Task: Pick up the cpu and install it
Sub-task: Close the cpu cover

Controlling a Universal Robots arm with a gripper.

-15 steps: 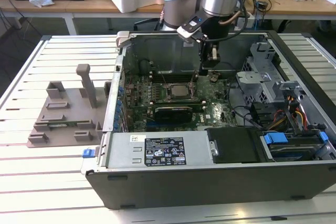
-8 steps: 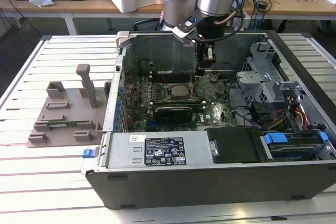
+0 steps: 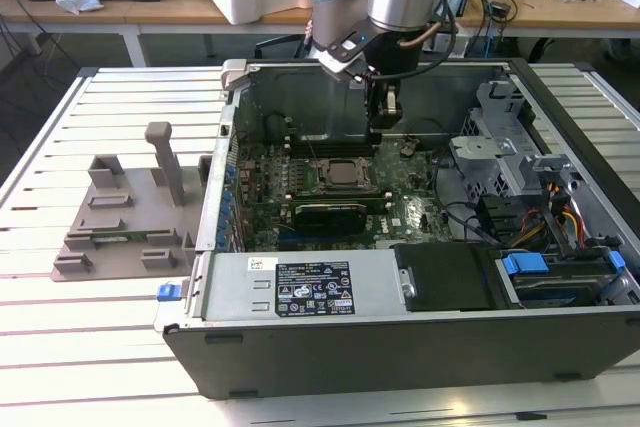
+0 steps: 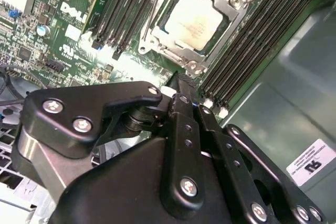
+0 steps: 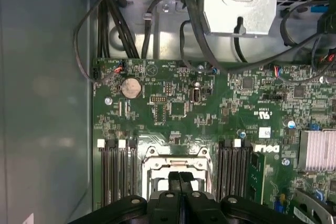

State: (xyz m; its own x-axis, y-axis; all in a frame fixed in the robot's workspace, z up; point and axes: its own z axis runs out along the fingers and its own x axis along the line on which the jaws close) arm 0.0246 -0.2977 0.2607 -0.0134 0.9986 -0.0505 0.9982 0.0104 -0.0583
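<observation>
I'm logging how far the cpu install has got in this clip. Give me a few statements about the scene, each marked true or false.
1. The cpu lies in the socket on the motherboard. True.
2. The gripper holds the cpu. False: its fingers are shut together with nothing between them.
3. The grey holder tray stands inside the computer case. False: it stands on the slatted table, at the exterior view's left of the case.
4. The gripper hangs inside the open case, above the motherboard. True.

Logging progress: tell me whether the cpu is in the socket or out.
In: the cpu lies flat within the socket frame on the motherboard, apart from the gripper.
</observation>
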